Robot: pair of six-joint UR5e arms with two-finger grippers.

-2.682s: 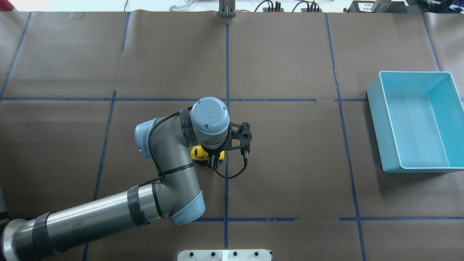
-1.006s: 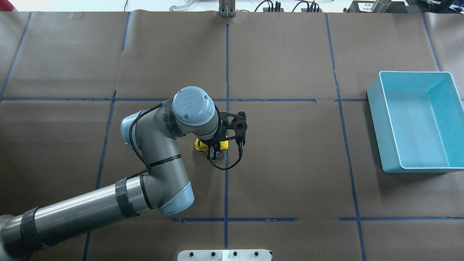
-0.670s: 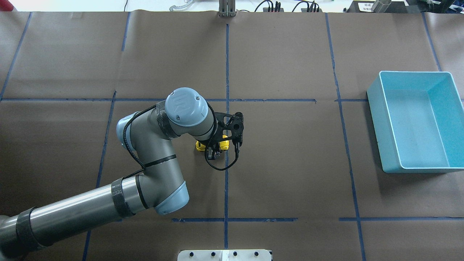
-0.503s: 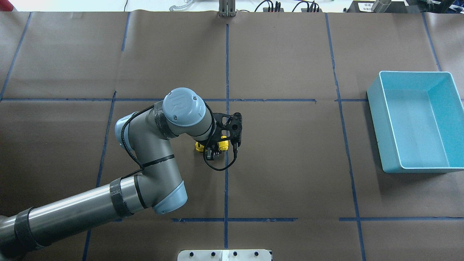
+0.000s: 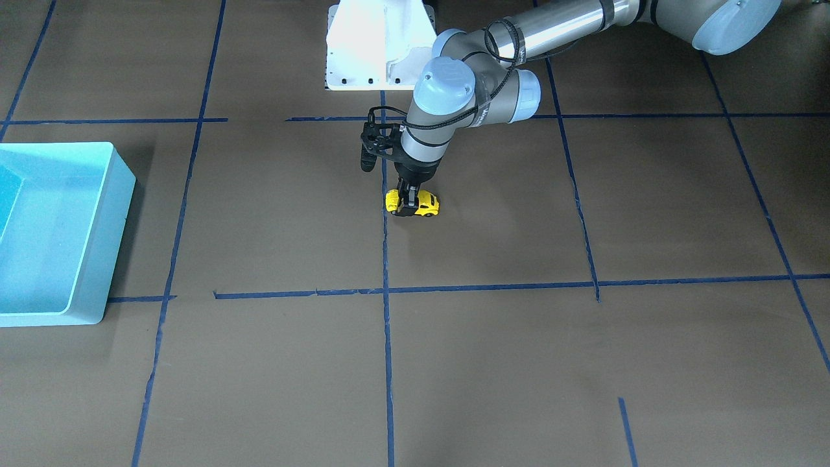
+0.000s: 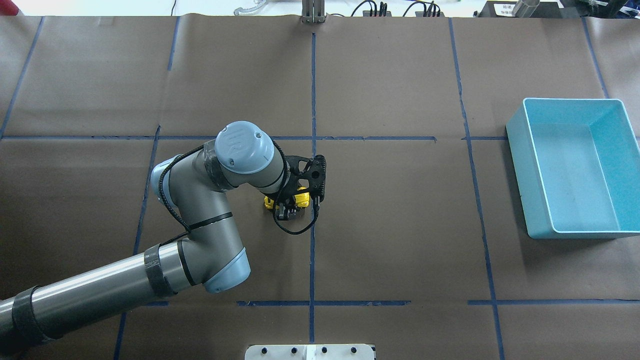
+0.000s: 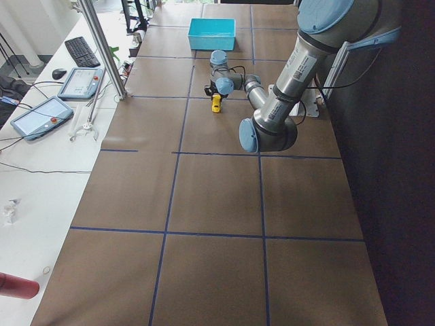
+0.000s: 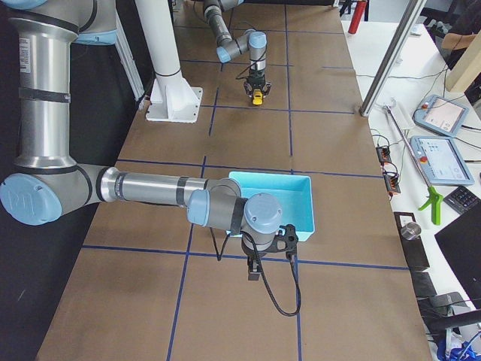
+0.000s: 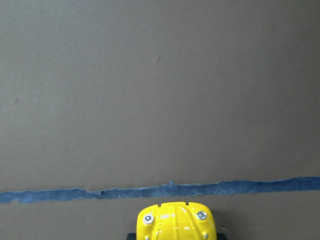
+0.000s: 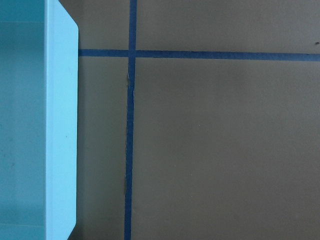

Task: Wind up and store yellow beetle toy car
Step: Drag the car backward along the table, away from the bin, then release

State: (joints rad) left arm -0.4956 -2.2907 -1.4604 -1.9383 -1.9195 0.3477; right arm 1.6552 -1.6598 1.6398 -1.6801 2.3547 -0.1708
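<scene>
Yellow beetle toy car points rightward toward bin.

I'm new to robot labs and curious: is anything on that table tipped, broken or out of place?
Nothing stands out. The tiny yellow beetle-shaped toy car stands upright on its wheels, held by the left gripper, and the light blue plastic bin sits empty.

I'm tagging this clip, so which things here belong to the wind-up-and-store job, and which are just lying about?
Job: yellow beetle toy car; left gripper, closed on the car; light blue bin, probably where the car gets stored.
Lying about: keyboard; control tablet, both on the side bench.
</scene>
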